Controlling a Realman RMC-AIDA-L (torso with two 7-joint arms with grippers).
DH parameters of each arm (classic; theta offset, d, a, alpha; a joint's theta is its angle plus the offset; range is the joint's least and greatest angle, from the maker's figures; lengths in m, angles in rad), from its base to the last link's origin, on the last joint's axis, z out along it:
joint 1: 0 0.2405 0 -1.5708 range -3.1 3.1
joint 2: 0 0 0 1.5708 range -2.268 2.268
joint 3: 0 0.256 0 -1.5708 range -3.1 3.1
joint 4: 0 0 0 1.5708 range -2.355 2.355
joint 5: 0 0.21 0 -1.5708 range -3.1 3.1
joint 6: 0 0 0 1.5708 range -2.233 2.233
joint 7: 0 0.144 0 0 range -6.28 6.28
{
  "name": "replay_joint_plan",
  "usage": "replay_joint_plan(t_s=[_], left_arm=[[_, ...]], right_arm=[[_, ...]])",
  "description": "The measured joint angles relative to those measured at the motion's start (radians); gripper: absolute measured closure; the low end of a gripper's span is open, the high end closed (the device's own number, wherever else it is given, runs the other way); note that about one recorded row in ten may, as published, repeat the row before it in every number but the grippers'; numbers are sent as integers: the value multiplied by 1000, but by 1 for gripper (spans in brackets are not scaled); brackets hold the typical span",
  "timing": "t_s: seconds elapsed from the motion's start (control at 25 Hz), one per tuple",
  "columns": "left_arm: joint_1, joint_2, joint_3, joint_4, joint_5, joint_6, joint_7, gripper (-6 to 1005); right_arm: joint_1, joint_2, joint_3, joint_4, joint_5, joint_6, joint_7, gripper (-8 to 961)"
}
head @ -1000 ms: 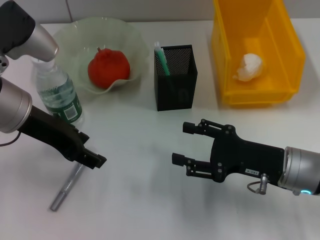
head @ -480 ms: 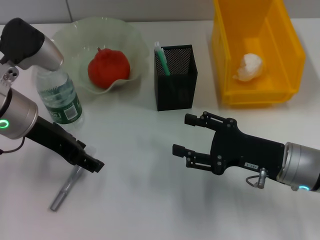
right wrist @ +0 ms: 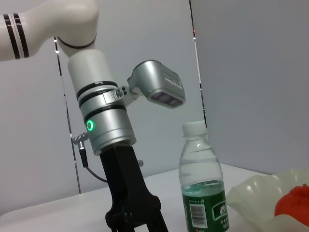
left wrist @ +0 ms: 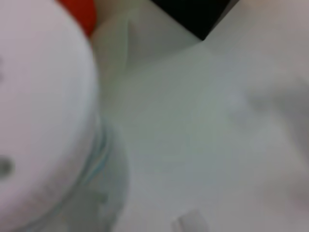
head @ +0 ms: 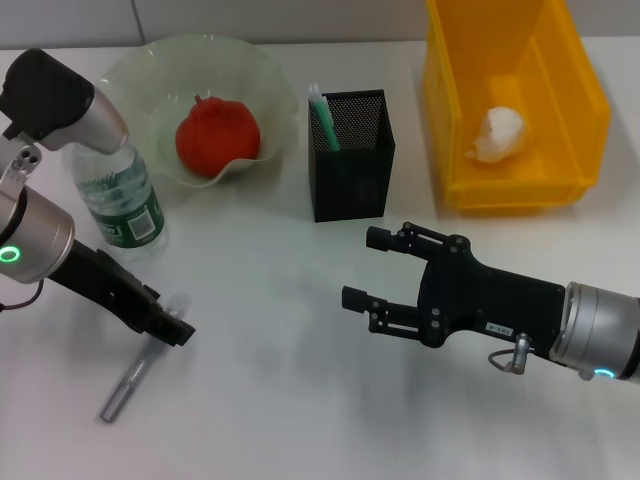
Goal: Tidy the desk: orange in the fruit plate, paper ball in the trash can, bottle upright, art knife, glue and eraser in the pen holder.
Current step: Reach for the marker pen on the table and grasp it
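A grey art knife [head: 126, 388] lies on the table at the front left. My left gripper [head: 170, 327] is low over its far end; the right wrist view shows this gripper [right wrist: 136, 223] with its fingers apart. The bottle [head: 115, 192] [right wrist: 203, 186] stands upright just behind it. In the fruit plate [head: 150, 75] rests the orange [head: 217, 135]. The paper ball [head: 498, 134] lies in the trash can [head: 565, 110]. A green-and-white stick [head: 321, 113], likely the glue, stands in the pen holder [head: 352, 170]. The eraser is out of view. My right gripper [head: 362, 268] hovers open at centre, holding nothing.
The table's back edge runs just behind the plate and the can. Bare white tabletop lies between the two grippers and along the front. The left wrist view shows the bottle cap [left wrist: 41, 111] very close, with the pen holder's corner [left wrist: 193, 17] beyond.
My left gripper has drawn back toward the front left and sunk lower over the art knife. The right gripper has shifted only slightly. Nothing else moved.
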Motion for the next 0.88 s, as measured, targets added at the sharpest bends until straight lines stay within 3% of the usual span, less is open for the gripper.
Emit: replay_joint_plan(t_s=[0.32, 0.88], left_arm=[[-4, -1, 69, -1, 17, -15, -15, 323], [-7, -2, 82, -1, 17, -30, -23, 453]], right_arm=[[3, 0, 3, 0, 0, 6, 0, 186], [6, 0, 3, 0, 0, 11, 3, 185]])
